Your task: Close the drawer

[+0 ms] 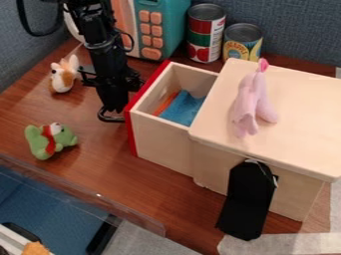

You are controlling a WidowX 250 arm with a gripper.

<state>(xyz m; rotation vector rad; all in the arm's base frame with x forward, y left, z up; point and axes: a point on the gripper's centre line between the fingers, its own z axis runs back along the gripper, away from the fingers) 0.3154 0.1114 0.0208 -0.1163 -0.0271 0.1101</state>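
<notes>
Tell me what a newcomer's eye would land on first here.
Probably the wooden drawer, pulled out of its box mid-picture, with its red front and a blue cloth inside. Then the pink stuffed toy on the box's pale top, and the black gripper beside the red front.

Soft, moderately bright light is falling from above, making the pale box top [303,117] the brightest surface, while the box's near side is looking duller. Gentle shade is gathering inside the drawer [160,144]. The worktop [100,174] is showing a faint sheen, and the clear strip [86,195] along its near left edge is catching thin glints. The black arm [105,47] is swallowing most surface detail.
</notes>
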